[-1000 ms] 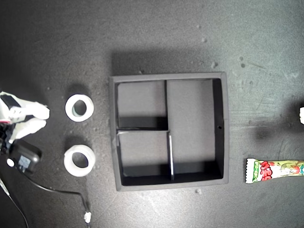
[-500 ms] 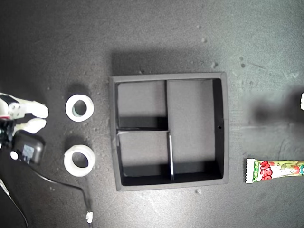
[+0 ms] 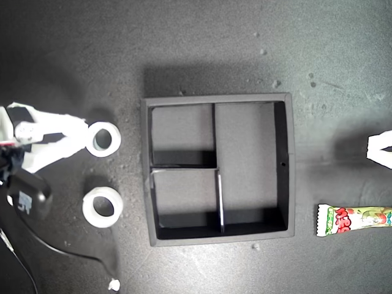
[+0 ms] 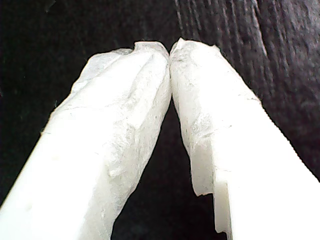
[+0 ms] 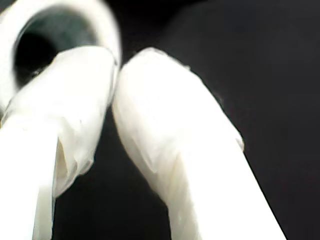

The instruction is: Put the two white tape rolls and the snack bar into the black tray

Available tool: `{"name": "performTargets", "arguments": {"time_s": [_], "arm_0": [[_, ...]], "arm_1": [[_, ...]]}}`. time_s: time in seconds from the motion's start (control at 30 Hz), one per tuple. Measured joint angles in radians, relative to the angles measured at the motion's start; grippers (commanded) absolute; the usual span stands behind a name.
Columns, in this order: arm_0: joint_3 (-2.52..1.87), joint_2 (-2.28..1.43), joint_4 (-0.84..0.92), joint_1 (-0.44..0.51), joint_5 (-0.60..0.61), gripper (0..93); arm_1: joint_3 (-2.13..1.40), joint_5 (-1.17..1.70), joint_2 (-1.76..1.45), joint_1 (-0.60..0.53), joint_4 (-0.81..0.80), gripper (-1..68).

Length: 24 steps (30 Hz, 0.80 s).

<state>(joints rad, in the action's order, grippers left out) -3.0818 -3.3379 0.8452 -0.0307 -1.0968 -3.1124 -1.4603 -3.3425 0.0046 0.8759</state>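
The exterior view looks straight down on the black tray [image 3: 217, 169], a square, shallow, matte box whose thin dividers make two small compartments on the exterior view's left and one long one on its right; all three hold nothing. Left of the tray in that view lie two white tape rolls, small rings with wide round holes: the upper tape roll [image 3: 102, 139] and, nearer the view's bottom edge, the lower tape roll [image 3: 102, 206], both apart from the tray wall. To the tray's lower right in the same view lies the snack bar [image 3: 354, 220], slim, in a glossy white-and-green wrapper with red lettering and a crimped end, running off the frame.

My second gripper [image 3: 78, 135] sits on the far side of the upper tape roll from the tray, its white fingertips closed together and touching or just beside the ring's rim; the second wrist view shows the ring [image 5: 60, 30] right at the tips, nothing clamped. My first gripper [image 4: 170, 50] has its tips pressed together, empty, over dark mat well to the tray's right in the exterior view [image 3: 378, 149].
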Motion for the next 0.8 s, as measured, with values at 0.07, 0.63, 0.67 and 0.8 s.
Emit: {"name": "performTargets", "arguments": {"time_s": [0.07, 0.63, 0.67, 0.8], "arm_0": [[0.000, 0.000, -0.087, 0.000, 0.118, 10.0], [0.624, 0.676, 0.064, 0.118, 0.232, 15.6], [0.653, 0.761, 0.081, 0.133, 0.224, 15.2], [0.726, 0.983, 0.104, 0.163, 0.213, 14.1]], "arm_1": [[0.000, 0.000, 0.000, 0.051, 0.018, -0.4], [0.000, -0.256, 0.000, 0.140, -0.014, -0.4], [0.000, -0.198, 0.000, 0.137, -0.025, -0.4], [0.000, -0.143, 0.000, 0.123, -0.038, -0.4]]}}
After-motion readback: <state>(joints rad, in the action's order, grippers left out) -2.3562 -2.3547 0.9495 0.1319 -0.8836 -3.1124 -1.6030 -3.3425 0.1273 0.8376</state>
